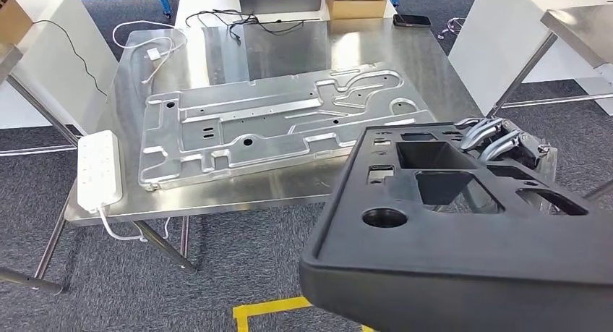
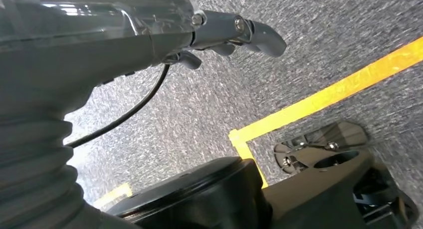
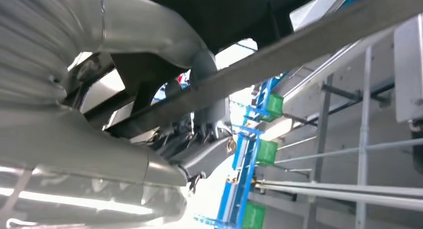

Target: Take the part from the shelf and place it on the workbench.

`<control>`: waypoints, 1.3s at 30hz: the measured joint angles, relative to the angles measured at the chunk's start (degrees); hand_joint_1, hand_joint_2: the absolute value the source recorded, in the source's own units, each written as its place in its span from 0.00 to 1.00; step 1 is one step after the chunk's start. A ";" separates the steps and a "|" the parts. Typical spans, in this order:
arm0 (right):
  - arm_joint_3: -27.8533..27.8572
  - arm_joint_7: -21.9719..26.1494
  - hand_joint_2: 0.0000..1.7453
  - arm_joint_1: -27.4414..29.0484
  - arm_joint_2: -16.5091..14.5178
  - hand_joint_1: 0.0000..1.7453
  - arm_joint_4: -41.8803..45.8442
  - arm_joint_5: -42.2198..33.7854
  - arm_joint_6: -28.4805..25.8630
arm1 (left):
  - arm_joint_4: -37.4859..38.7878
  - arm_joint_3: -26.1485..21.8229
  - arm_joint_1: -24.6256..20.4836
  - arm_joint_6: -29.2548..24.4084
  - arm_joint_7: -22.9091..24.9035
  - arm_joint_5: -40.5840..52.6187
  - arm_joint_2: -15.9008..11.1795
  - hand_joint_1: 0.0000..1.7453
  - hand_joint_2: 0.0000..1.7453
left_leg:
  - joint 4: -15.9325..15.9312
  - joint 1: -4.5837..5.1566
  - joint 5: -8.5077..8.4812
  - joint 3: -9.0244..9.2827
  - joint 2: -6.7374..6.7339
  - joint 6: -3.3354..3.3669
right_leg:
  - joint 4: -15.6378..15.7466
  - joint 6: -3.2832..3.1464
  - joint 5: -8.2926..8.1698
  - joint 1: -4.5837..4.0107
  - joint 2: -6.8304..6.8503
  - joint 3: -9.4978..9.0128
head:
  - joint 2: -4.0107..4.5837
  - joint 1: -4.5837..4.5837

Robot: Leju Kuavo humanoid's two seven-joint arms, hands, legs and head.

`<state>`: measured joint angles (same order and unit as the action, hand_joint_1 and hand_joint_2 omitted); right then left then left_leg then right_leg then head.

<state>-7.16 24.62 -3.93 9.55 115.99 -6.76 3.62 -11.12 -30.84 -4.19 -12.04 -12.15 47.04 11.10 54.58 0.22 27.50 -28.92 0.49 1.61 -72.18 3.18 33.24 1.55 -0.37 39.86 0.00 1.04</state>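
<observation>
Head view: black moulded part, with rectangular pockets and a round hole, carried low in front of the body, its far edge overlapping the near right corner of the steel workbench; silver fingers of the right hand hook over the part's far edge, so that hand holds it; a large stamped metal panel lies across the bench, a white power strip at its left edge, cables and a phone toward the back; step in hand is the carry to the bench, the shelf pick done.

Left wrist view: left hand over grey carpet and yellow floor tape, fingers loosely curled on nothing.

Right wrist view: hand close under the dark part; the grip appears firm, though glare blurs the fingers.

Next move calls for pushing the part further over the bench and lowering it flat; the panel leaves wide bare steel behind it.
</observation>
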 joint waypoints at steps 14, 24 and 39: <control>-0.04 -0.16 1.00 0.15 -0.04 1.00 -0.02 0.04 0.01 | -0.12 -0.04 -0.42 -0.14 -0.11 0.02 -0.04 0.00 1.00 | 16.28 -0.20 9.47 -5.47 0.00 -2.55 | 16.48 -2.50 -7.90 0.42 0.29 -7.47 | 0.00 -0.73; -0.30 -0.33 1.00 -0.03 -0.07 1.00 -0.02 0.09 0.01 | -0.11 -0.08 -0.23 -0.09 -0.01 0.13 -0.03 0.00 1.00 | 1.09 0.34 -0.77 -1.86 0.01 -1.31 | 17.16 -0.50 -6.31 0.39 -0.08 -9.47 | 0.00 -1.08; -0.45 -0.40 1.00 0.00 -0.11 1.00 -0.03 0.23 -0.19 | -0.12 -0.09 0.24 -0.09 0.00 0.28 -0.03 0.00 1.00 | -0.03 0.10 2.73 2.58 0.18 -1.55 | 16.13 -1.08 -8.63 0.08 -0.09 -6.36 | 0.00 0.92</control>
<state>-7.61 24.22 -3.93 9.44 115.96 -6.53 3.43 -11.24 -30.93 -3.95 -12.13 -12.15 47.32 11.08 54.54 0.32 30.23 -26.34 0.66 0.06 -56.05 2.10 24.60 1.63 -0.46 33.50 0.00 1.96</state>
